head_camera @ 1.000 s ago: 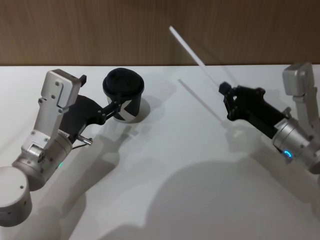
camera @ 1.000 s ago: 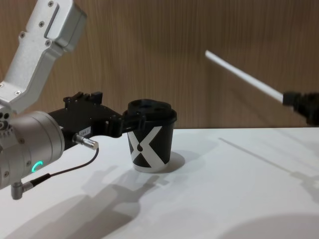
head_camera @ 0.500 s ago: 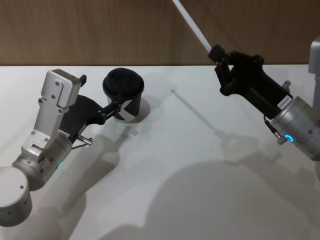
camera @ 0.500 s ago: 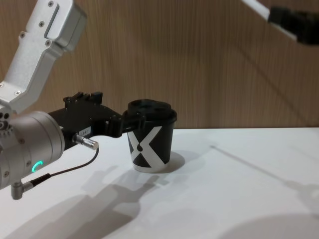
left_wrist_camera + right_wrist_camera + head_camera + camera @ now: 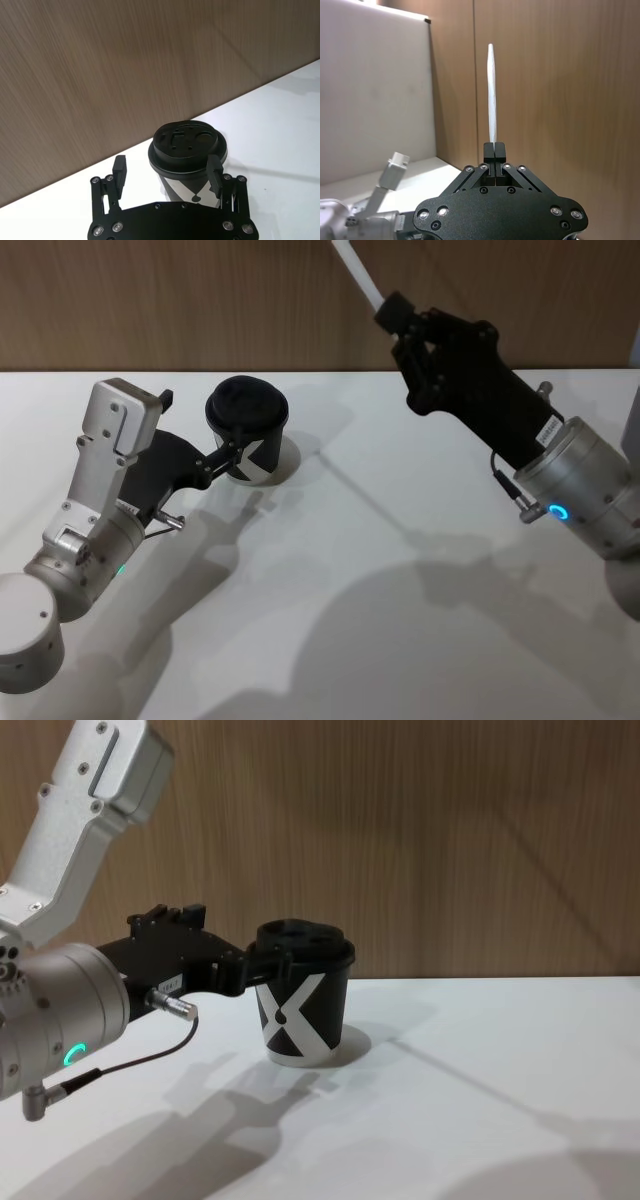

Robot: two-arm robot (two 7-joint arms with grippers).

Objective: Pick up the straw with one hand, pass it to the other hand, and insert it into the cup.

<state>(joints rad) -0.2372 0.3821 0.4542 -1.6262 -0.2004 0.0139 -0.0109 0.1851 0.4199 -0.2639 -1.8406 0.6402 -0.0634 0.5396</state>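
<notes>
- Right gripper [image 5: 494, 148]: jaws clamped on the straw [image 5: 491, 95] near one end. The long free length sticks out ahead, probably so that tip leads into the lid.
- Straw is in the air above the table [image 5: 380, 620], up and right of the cup [image 5: 303, 1005], well apart.
- Left gripper [image 5: 167, 171]: jaws open, close beside the cup, not around it. Maybe ready to brace it against tipping.

I log bright, even light from above on the white desk [image 5: 330, 540], which is nearly washed out in the left wrist view; the wood wall [image 5: 200, 300] is dimmer. Shadows: broad, soft grey patches under the left arm [image 5: 95, 510] and right arm [image 5: 575, 490], and a thin line from the straw [image 5: 357, 272] running across the desk toward the cup [image 5: 303, 1005].
</notes>
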